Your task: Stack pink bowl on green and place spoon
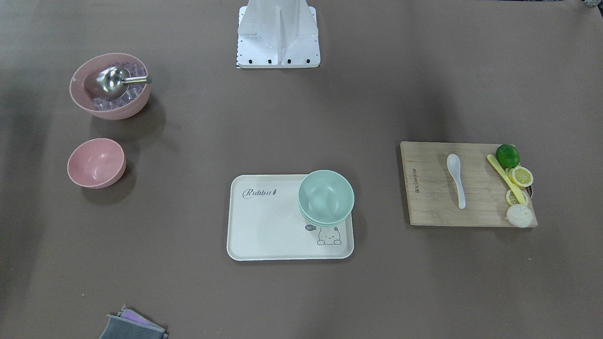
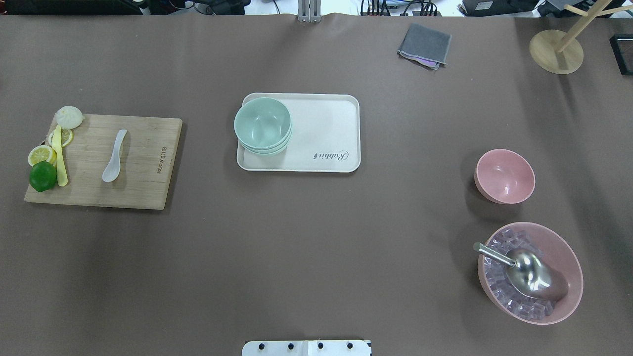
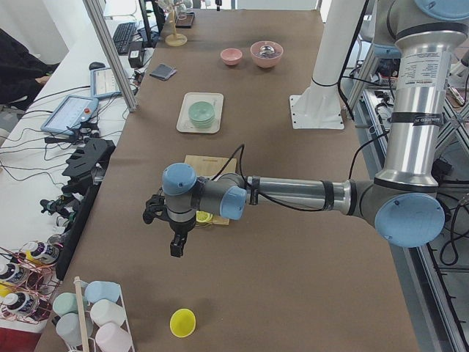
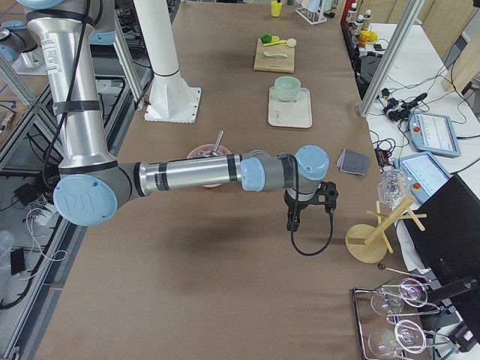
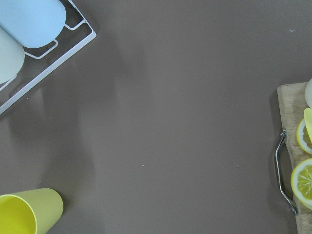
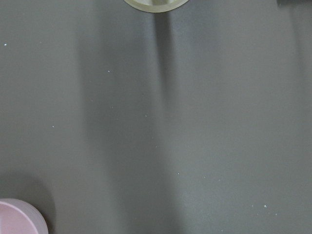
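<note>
- Stack of green bowls [image 2: 262, 123] sits on the tray [image 2: 324, 121], at its corner.
- Well apart from the tray, on opposite sides: pink bowl [image 2: 504, 176], spoon [image 2: 114, 155].
- For left gripper [image 3: 177, 248] and right gripper [image 4: 291, 223], I cannot tell how wide the jaws stand.

yellow cup [image 5: 29, 212] lower left | wire rack [image 5: 74, 41] upper left | lemon slices [image 5: 307, 178] right

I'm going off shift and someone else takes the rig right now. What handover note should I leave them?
Left gripper: out past the cutting board, over bare table; open or shut, cannot tell.
Right gripper: out past the ice bowl; likewise cannot tell.
Pink bowl: upright on the table, empty.
Green bowls: nested on a corner of the tray.
Spoon: lying on the cutting board.
Done: nothing yet.
Left: pink bowl onto the green bowls, then place the spoon.
</note>
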{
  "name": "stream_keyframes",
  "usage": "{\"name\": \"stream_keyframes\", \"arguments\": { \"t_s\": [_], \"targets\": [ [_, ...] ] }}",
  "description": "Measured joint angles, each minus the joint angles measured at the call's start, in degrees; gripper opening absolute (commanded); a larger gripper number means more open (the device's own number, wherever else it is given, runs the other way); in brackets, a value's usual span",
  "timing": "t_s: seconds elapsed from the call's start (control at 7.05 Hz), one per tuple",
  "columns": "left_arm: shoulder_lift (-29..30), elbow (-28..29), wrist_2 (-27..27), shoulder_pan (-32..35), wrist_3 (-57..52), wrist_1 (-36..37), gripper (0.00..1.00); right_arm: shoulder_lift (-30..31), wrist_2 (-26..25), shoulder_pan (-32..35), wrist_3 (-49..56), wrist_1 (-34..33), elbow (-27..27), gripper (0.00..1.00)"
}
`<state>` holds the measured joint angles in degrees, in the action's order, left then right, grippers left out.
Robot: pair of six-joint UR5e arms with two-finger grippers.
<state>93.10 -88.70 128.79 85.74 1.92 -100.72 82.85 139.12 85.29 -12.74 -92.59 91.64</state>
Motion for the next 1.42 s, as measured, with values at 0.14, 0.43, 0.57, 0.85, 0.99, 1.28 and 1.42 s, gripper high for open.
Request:
{"name": "stream_keyframes", "arguments": {
  "t_s": [0.14, 0.43, 0.57, 0.85, 0.99, 1.28, 1.42],
  "targets": [
    [0.12, -0.19, -0.02, 0.00, -0.04, -0.19, 0.98, 0.06, 0.09, 0.01, 0.00, 0.01, 0.01, 1.00],
    [0.28, -0.24, 0.01, 0.00, -0.07, -1.31, 0.98, -0.32, 0.42, 0.01, -0.10, -0.04, 0.03, 1.00],
    [0.17, -0.06, 0.10, -0.02, -0.06, -1.61, 0.98, -0.43, 0.52, -0.01, -0.21, -0.04, 0.03, 1.00],
    [-0.24, -0.03, 1.44, -0.02, 0.00, -1.71, 0.98, -0.37, 0.61, -0.03, -0.36, -0.07, 0.02, 1.00],
    [-0.30, 0.06, 2.88, -0.02, -0.01, -1.95, 0.98, -0.35, 0.62, -0.04, -0.40, -0.11, 0.00, 1.00],
    [-0.12, 0.79, 3.97, -0.05, 0.06, -2.41, 0.98, -0.33, 0.83, -0.04, -0.46, -0.13, 0.02, 1.00],
    [0.35, 1.55, 3.87, -0.05, 0.15, -2.49, 0.98, -0.33, 1.17, -0.04, -0.50, -0.12, 0.05, 1.00]
  ]
}}
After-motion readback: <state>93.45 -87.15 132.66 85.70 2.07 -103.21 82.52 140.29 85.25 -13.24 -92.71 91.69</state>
